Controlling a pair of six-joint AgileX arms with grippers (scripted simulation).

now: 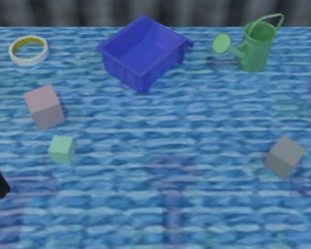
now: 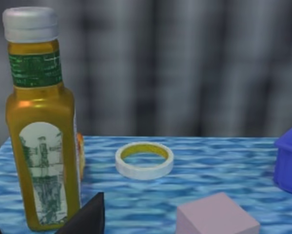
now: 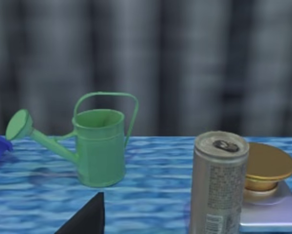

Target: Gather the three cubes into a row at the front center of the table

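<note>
Left arm: a dark part shows at the desk's [image 1: 160, 207] left edge, parked; whether its claw is spread or pressed together cannot be told
Tape ring [image 1: 28, 50]: far left corner, lying flat
Pink cube [image 1: 44, 106]: left side, mid-depth; just behind the green one, not touching
Mint-green cube [image 1: 61, 149]: left side, a little nearer the front
Blue bin [image 1: 144, 52]: far centre, appears empty
Front centre: bare; no cube there yet
Watering can [image 1: 253, 42]: far right
Grey cube [image 1: 284, 156]: right side, well apart from the other two
Right arm: out of the top view; its claw's state cannot be told
Progress: seemingly nothing done; all three cubes remain to be moved and lined up
</note>
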